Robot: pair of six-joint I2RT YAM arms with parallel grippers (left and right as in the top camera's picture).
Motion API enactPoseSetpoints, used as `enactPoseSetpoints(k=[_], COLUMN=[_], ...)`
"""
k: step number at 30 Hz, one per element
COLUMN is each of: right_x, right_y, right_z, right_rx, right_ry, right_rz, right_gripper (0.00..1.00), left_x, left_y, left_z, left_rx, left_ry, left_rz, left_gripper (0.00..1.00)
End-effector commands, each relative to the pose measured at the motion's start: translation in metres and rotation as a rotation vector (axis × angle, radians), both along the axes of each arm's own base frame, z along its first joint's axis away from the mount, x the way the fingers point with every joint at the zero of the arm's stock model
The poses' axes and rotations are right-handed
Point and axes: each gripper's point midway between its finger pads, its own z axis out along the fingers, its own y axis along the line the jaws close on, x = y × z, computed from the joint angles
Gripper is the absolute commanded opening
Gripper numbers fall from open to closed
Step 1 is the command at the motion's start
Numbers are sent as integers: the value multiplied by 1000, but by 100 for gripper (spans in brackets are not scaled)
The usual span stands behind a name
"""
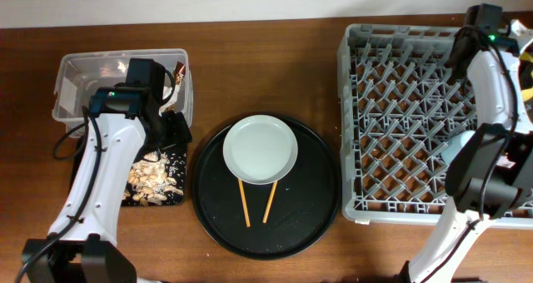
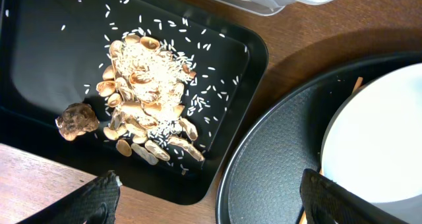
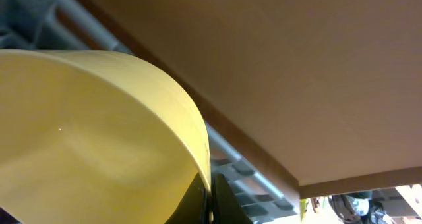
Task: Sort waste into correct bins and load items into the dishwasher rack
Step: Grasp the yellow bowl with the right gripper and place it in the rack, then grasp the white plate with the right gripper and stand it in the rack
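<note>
Small yellow bowl (image 3: 86,138) fills the right wrist view, rim seemingly pinched in the right gripper (image 3: 210,201), at the far right corner of the large grey pegged plastic rack (image 1: 416,108). Looks light, stiff and slick, so the rim's the hold. Overhead shows part of the bowl. The left wrist view shows the left gripper (image 2: 211,199) spread wide and empty above the shallow flat black tray (image 2: 39,53).

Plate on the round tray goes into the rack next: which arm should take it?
Left, probably. The left gripper is open, empty, beside the plate; the right gripper is at the rack, jaws on the yellow bowl.
</note>
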Motion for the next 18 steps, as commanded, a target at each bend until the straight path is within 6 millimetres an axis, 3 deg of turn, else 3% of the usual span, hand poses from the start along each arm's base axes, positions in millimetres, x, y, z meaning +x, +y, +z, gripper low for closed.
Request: enactPoseSetpoints(k=[1,3,7,9,11,13,15,18], right_x=[10,7,-3,-6,-15,-20,-22,-15], right_y=[16,28,37,52,73,81,89,104], right_z=[-29,-48,-55,-73,-91,-95,-85,-32], right_rx=[64,147,190,317,478,532,573,597], right_ry=[28,29,85,111,149,165,155,45], right_rz=[36,40,38,64,81,83,96,162], right_gripper=[4,4,4,5,14,17,22,30], left_x=[1,1,0,1,1,1,1,1], left_y=[0,-1,-1,-1,-1,-1,-1,-1], left_z=[7,7,7,7,7,7,7,7], left_rx=[-12,-15,-15,-15,-15,-15,-15,-15], left_ry=[-27,-28,-26,-28,-28,-28,-28,-27], left_rz=[14,14,13,13,13,13,13,13], left_gripper=[87,87,87,87,87,87,87,92])
